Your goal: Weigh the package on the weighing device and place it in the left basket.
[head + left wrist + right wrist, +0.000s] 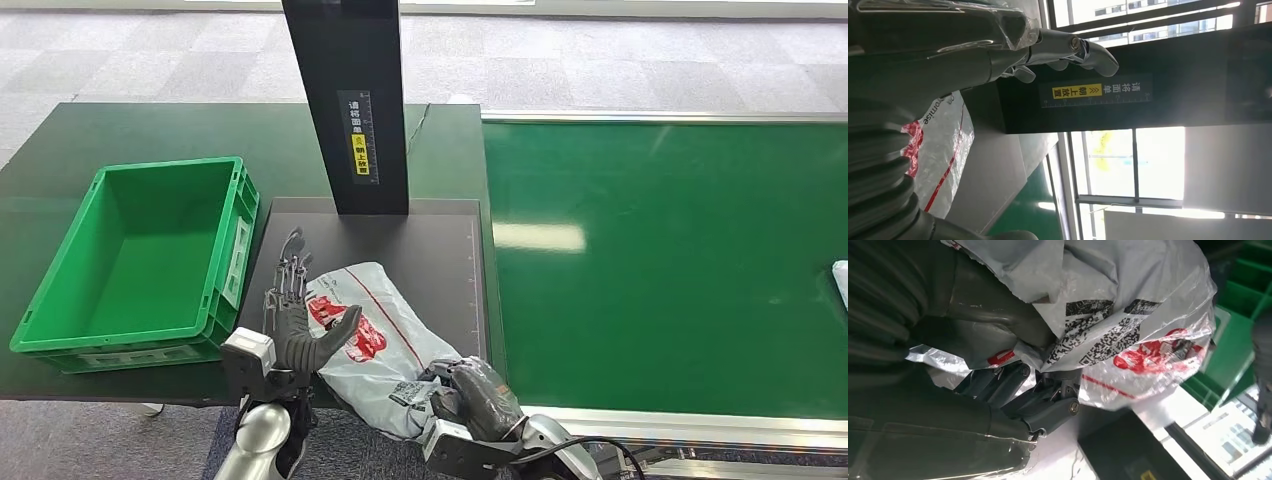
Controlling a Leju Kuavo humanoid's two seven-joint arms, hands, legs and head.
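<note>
Head view showed the right hand (478, 395) gripping the white package (375, 340) on the dark weighing platform (440, 260). Beside the package, the left hand (295, 320) stood open-fingered, holding nothing, near the green basket (60, 330).

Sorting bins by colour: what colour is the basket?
Green basket, clearest in the head view.

white item (841, 280) cut by frame edge, column (346, 100) top cropped

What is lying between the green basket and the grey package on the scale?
In the head view, the left hand stands between the green basket and the package, fingers apart, its thumb over the package's red print, above the dark scale plate.
</note>
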